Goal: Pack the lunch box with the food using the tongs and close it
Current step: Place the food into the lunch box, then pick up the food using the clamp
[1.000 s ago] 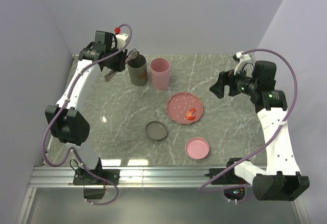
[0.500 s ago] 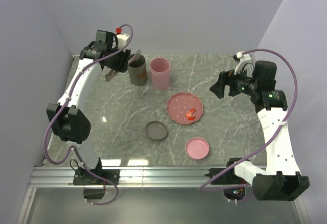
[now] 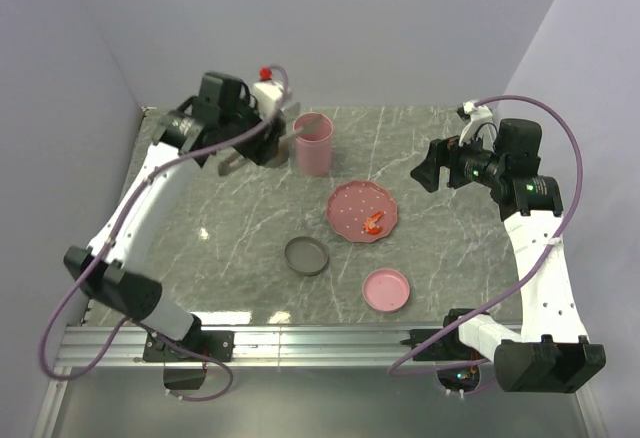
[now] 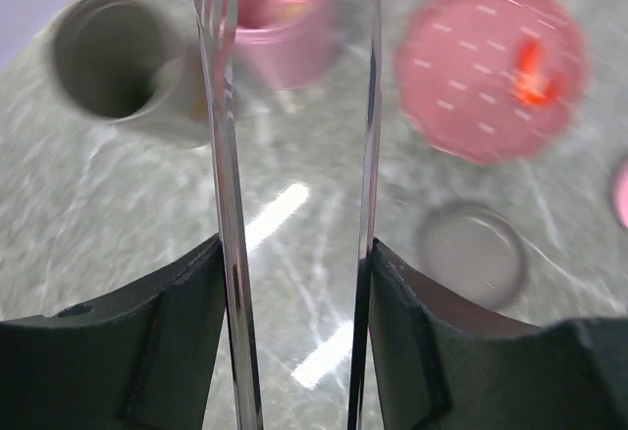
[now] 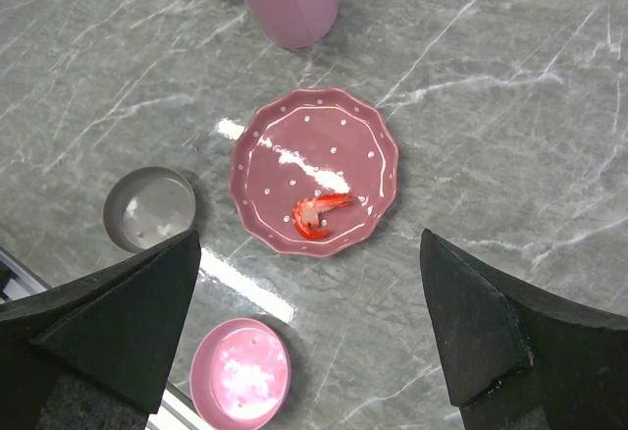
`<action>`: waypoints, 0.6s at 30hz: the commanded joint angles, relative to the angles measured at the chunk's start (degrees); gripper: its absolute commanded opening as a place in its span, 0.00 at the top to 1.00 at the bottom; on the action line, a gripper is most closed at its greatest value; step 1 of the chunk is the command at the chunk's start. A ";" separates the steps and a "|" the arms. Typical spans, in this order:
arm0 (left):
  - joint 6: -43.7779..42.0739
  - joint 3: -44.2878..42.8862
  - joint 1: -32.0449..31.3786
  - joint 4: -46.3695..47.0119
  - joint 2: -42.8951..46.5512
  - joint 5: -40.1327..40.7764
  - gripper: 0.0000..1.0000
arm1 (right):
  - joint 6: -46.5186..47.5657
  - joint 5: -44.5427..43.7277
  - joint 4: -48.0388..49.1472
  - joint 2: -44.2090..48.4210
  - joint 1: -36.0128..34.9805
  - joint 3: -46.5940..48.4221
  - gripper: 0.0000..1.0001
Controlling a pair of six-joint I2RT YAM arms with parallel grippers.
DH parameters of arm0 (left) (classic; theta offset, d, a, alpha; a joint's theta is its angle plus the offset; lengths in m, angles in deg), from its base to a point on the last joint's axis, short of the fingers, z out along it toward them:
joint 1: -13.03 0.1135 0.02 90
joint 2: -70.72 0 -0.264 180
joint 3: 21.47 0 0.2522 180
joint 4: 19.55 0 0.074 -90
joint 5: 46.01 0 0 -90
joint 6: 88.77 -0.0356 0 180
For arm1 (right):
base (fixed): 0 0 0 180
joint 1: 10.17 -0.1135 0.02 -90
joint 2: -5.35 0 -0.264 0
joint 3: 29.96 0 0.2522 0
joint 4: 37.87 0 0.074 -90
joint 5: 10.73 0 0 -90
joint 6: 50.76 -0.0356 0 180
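My left gripper (image 4: 294, 253) is partly open, holding the tongs (image 4: 228, 204), one finger against each thin metal arm. The tong tips point toward the pink cup (image 4: 280, 18), which holds something pale and blurred. Beside it stands the grey cup (image 4: 123, 62), hidden under my left arm in the top view. A red-orange shrimp piece (image 5: 319, 214) lies on the pink scalloped plate (image 5: 285, 145). My left gripper (image 3: 262, 143) hovers just left of the pink cup (image 3: 312, 143). My right gripper (image 5: 309, 322) hangs open and empty to the right of the plate.
A grey lid (image 3: 306, 255) lies left of the plate (image 3: 350, 198), and a pink lid (image 3: 385, 289) lies nearer the front edge. My right gripper (image 3: 425, 173) is raised at the table's right side. Walls close in at the back and both sides.
My left arm has swung right from over the grey cup toward the pink cup, carrying the tongs, whose arms have spread wider. The right arm has not moved.
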 commanded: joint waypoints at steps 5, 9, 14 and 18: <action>-0.37 9.17 -14.17 2.67 7.77 4.53 0.39 | -2.75 2.65 1.28 0.34 1.95 3.66 0.01; 0.95 13.47 -20.77 3.46 7.42 6.64 0.37 | -4.69 5.73 1.28 -0.98 5.12 5.43 0.01; 3.23 16.55 -26.82 4.43 4.53 8.66 0.35 | -6.19 7.58 1.19 -2.47 7.84 6.04 0.01; 4.64 16.03 -30.00 5.83 1.02 10.68 0.35 | -6.45 8.54 1.28 -2.82 8.99 5.96 0.01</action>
